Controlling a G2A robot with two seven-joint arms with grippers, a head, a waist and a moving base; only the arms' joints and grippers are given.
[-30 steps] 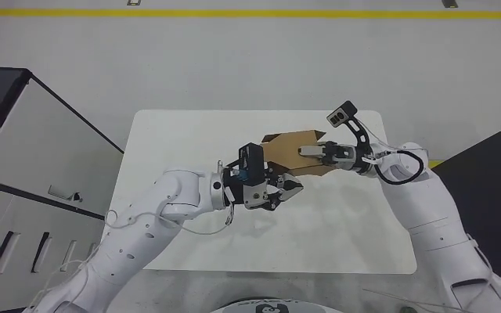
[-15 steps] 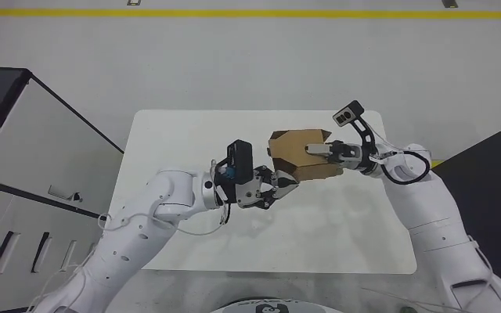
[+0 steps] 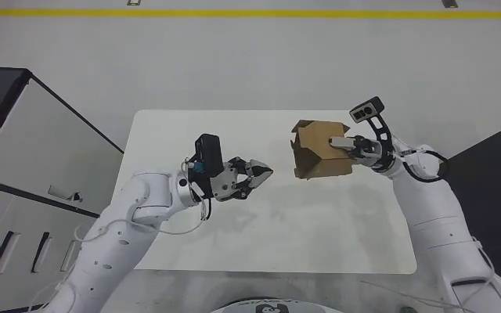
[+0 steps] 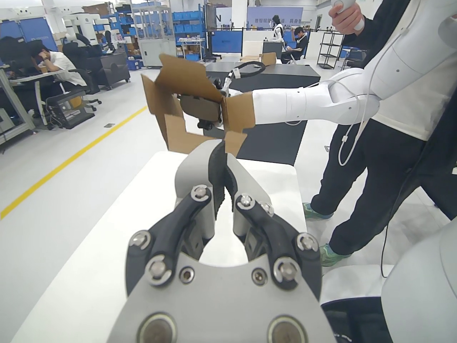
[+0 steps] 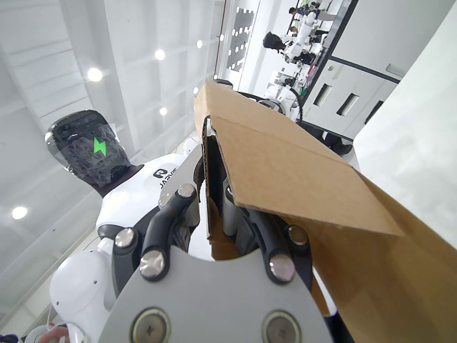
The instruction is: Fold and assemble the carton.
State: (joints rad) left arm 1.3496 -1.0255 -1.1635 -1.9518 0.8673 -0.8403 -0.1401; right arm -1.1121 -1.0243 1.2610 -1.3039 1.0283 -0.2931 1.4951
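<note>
Since a second ago our left gripper has drawn back leftward off the carton, while our right gripper has carried it rightward. At far left a grey cabinet stands beside the white table. Our left jaws, pressed together, hover over its middle. Well apart, over the far right part, the half-opened carton hangs with flaps splayed, our right jaws clamped on one panel. A yellow line crosses the pale floor beyond.

A: left arm state?
B: left gripper fingers pressed together, nothing between them. Elbow bent, forearm straight behind it.
A: right?
B: right gripper clamped on a carton wall, one finger on each side. Wrist in line behind it.
</note>
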